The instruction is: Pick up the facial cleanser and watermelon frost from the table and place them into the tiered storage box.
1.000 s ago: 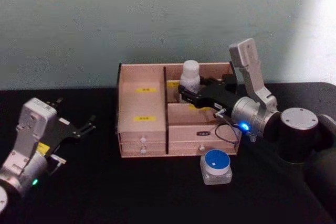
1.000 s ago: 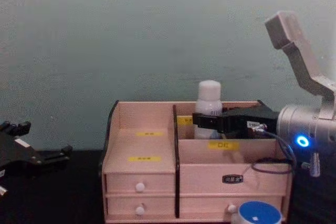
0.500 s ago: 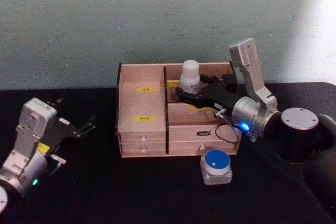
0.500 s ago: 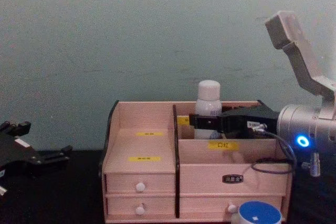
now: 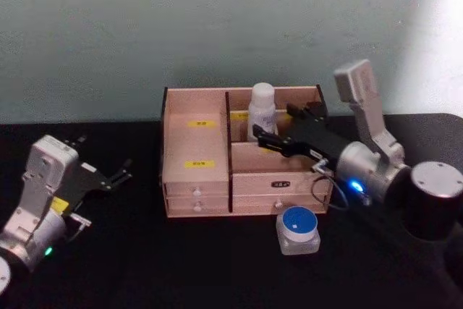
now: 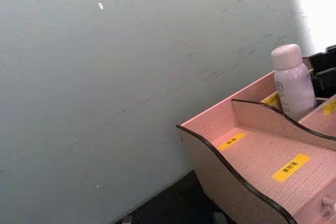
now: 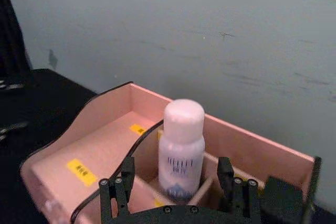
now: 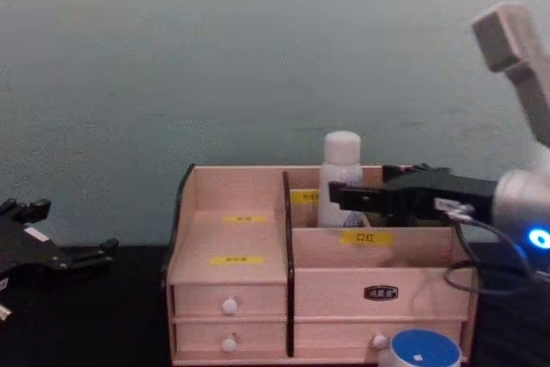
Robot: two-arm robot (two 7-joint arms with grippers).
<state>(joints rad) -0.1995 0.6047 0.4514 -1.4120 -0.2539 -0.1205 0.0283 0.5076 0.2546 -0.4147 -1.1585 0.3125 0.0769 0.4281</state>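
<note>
Matt pale wood tiered storage box [image 5: 181,151]

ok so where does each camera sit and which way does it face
Head: high, looking down on the tiered storage box, left gripper and right gripper.
Chest: lower, facing the box's drawers; right gripper at the right.
Left wrist: on the parked arm, facing the box's side and the wall.
Right wrist: looks past its open fingers at the facial cleanser.
Shared: all show that bottle in the box.
</note>
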